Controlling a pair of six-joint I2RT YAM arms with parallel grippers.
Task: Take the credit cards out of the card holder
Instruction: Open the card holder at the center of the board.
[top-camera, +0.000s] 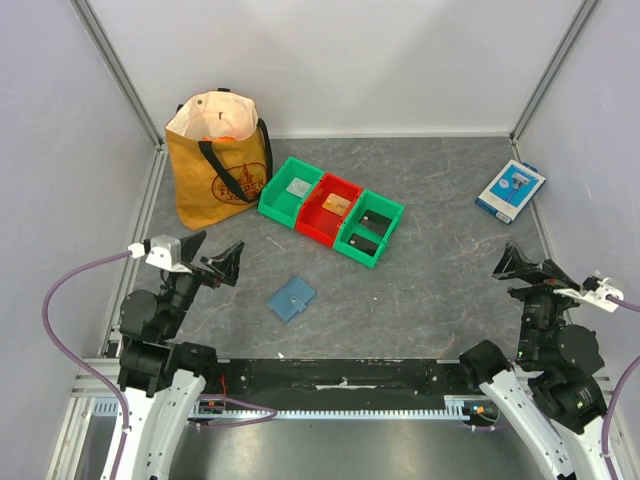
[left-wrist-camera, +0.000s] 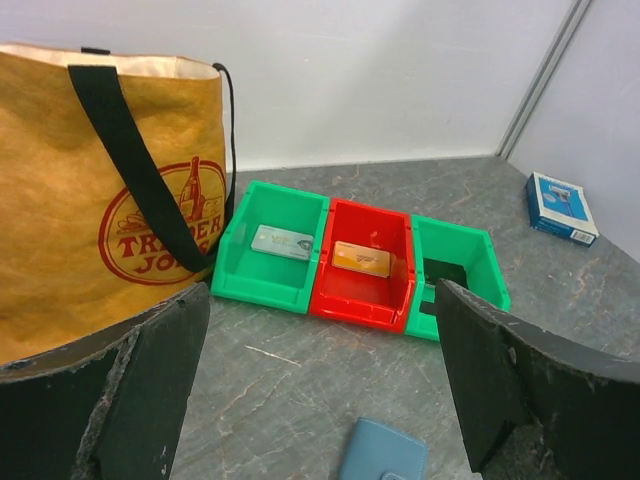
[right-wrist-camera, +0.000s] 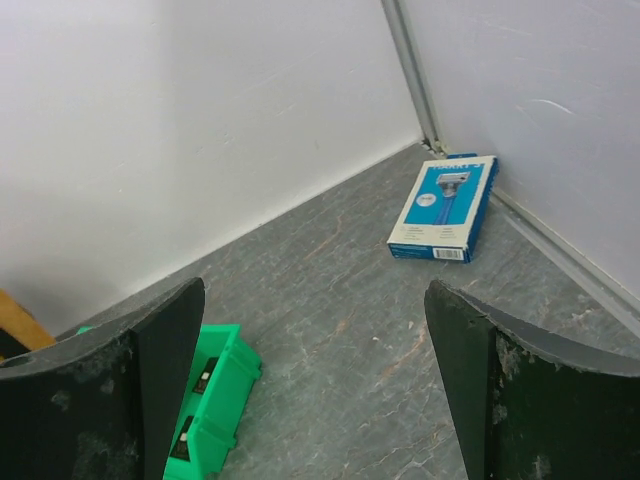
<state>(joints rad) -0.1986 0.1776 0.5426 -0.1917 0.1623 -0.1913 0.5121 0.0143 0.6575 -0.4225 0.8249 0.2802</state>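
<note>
The card holder, a closed dusty-blue wallet with a snap tab, lies flat on the table in front of the bins. It also shows at the bottom of the left wrist view. A pale grey card lies in the left green bin. An orange-tan card lies in the red bin. My left gripper is open and empty, left of and above the wallet. My right gripper is open and empty at the far right.
Three joined bins stand mid-table: green, red, green with small dark cards inside. A tan Trader Joe's bag stands at the back left. A blue-and-white box lies at the back right by the wall.
</note>
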